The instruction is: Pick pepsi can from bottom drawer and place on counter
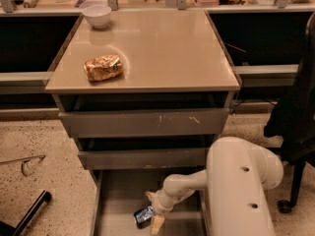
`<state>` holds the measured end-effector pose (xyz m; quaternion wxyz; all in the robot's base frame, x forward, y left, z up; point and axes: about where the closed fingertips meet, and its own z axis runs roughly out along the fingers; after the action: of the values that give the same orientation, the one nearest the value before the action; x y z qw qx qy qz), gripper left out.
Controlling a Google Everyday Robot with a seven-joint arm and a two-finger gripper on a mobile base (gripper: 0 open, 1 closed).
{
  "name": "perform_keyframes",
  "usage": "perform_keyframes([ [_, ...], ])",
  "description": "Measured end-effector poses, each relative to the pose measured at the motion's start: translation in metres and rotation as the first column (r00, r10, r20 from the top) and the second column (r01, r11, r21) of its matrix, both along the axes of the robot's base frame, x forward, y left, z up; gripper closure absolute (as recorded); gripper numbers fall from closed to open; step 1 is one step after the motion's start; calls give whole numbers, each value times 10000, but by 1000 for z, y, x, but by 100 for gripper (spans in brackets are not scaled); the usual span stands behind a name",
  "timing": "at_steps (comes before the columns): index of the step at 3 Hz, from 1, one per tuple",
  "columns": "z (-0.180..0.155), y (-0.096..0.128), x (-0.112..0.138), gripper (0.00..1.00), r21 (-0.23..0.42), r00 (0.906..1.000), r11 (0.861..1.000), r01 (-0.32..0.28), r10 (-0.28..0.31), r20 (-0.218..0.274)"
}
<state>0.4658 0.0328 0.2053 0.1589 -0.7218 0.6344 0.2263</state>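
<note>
The pepsi can [143, 216], small and blue, lies on its side on the grey floor of the open bottom drawer [118, 195], near the front. My gripper [153, 211] is down in the drawer right beside the can, on its right end. Its pale fingers are spread, one [149, 196] above the can and one [157, 224] below it, with the can's end at the gap. The can rests on the drawer floor. The beige counter [162, 48] is above the three drawers.
A golden-brown snack bag [103, 67] lies at the counter's front left and a white bowl [96, 14] at its back left. Two upper drawers [142, 123] stick out slightly above the arm. A dark chair [295, 117] stands to the right.
</note>
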Motion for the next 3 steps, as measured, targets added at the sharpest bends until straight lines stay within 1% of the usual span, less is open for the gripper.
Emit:
perform_keyframes([
  [1,-31,8,5,0,418,9996,9991,75,-64,-270],
  [2,-50,10,10,0,1258,9984,9911,446,-397,-409],
  [3,-61,12,16,0,1715,9976,9835,583,-508,-477],
])
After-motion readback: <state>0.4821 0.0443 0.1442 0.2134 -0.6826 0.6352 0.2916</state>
